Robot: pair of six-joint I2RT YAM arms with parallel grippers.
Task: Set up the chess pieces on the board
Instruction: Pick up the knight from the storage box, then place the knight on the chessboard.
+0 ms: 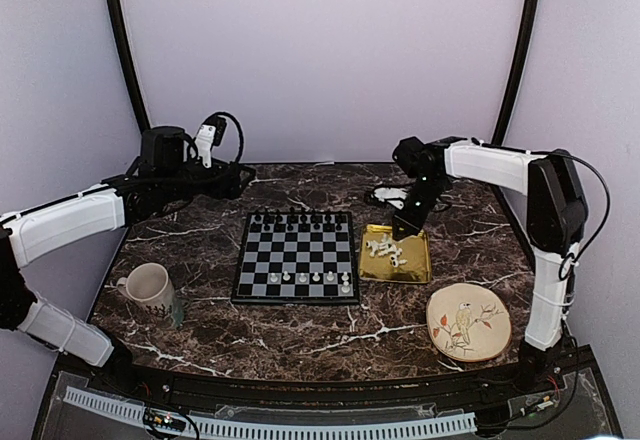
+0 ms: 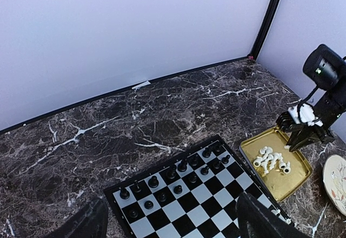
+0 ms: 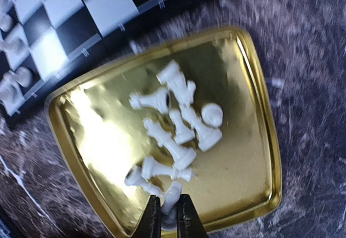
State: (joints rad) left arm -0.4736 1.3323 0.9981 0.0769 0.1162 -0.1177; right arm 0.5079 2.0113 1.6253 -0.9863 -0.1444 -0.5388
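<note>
Cream plastic chess pieces [image 3: 181, 127] lie jumbled, smooth and tiny, in the glossy square gold tray [image 3: 243, 167] mid-frame, the right gripper [image 3: 170, 219] pinching one lower piece [image 3: 172, 193] between slim dark fingers [image 3: 153, 220], while the left gripper [image 2: 173, 224] gapes empty above the black-and-silver checked board [image 2: 178, 211] at bottom.
</note>
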